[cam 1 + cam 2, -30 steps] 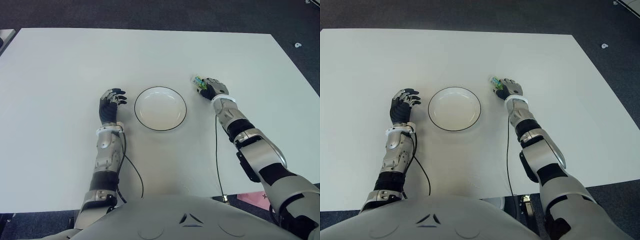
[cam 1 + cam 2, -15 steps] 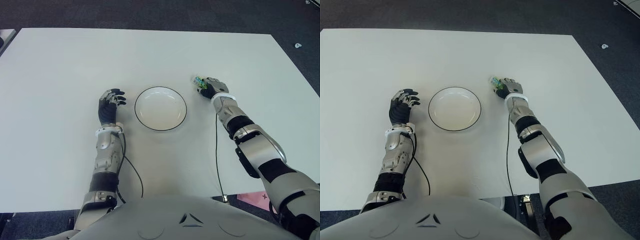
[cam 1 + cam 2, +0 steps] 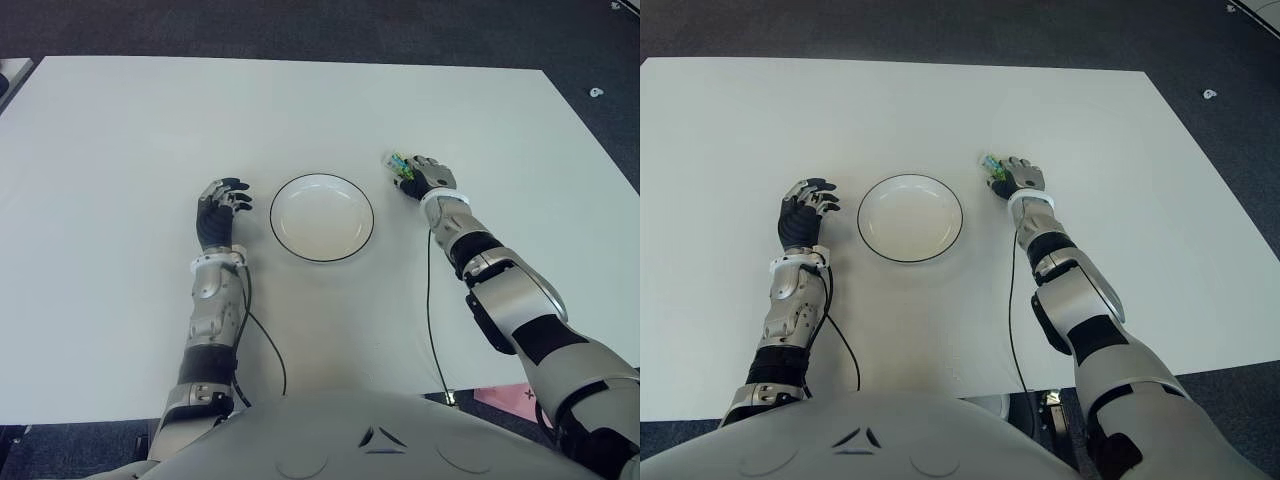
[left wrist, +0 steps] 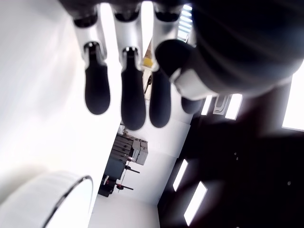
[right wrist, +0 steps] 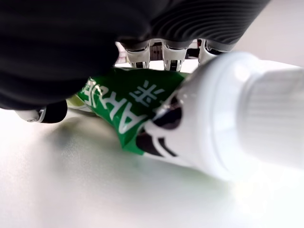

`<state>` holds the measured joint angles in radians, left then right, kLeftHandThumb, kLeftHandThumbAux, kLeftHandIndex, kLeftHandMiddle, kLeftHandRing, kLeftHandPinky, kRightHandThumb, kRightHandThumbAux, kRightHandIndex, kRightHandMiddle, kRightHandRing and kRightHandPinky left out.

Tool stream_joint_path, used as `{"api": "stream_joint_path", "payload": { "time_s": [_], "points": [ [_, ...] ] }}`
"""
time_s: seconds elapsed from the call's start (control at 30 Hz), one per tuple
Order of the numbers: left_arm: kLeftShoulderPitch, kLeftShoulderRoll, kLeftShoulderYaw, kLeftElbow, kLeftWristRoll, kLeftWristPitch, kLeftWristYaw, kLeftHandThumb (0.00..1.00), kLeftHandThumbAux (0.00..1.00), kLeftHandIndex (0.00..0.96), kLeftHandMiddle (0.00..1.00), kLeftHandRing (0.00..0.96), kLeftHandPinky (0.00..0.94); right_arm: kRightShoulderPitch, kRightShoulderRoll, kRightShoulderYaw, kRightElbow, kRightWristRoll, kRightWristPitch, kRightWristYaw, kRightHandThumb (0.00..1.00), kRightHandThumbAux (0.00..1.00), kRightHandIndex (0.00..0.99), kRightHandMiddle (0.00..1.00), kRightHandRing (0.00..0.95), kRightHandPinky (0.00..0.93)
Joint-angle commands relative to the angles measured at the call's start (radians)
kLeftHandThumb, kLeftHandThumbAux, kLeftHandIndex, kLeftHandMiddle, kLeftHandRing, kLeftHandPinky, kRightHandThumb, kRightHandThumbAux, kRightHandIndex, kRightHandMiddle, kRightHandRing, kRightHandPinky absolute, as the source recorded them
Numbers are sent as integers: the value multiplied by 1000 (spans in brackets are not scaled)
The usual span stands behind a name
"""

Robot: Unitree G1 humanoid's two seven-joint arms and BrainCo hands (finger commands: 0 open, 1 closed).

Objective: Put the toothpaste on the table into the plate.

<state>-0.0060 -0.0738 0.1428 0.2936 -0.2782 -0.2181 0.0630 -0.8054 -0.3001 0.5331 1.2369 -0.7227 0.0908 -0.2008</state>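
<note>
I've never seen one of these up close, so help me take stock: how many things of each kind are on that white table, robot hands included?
Plates: 1, the white plate with a dark rim, nothing in it.
Toothpaste tubes: 1, the green and white toothpaste, under the right hand.
Robot hands: 2, the left hand left of the plate, the right hand open over the tube.
Total: 4

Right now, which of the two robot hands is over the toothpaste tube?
The right hand, to the right of the plate, is open over the green toothpaste tube. The left hand, on the plate's other side, is open and holds nothing.
</note>
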Motion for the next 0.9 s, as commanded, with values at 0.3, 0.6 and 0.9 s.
{"api": "stream_joint_path", "payload": {
  "time_s": [0.3, 0.6, 0.9],
  "points": [
    [101, -44, 22, 80, -27, 116, 14, 838, 679, 417, 482, 569, 544, 157, 89, -55, 88, 66, 80, -103, 669, 290, 0, 0, 0, 60],
    [110, -52, 19, 41, -10, 146, 61, 841, 676, 428, 476, 557, 548, 191, 114, -92, 88, 81, 96, -213, 778, 434, 251, 358, 406, 471],
    [118, -55, 12, 18, -9, 155, 69, 840, 676, 432, 472, 557, 553, 211, 126, -130, 95, 91, 104, -291, 856, 657, 422, 576, 690, 704]
  ]
}}
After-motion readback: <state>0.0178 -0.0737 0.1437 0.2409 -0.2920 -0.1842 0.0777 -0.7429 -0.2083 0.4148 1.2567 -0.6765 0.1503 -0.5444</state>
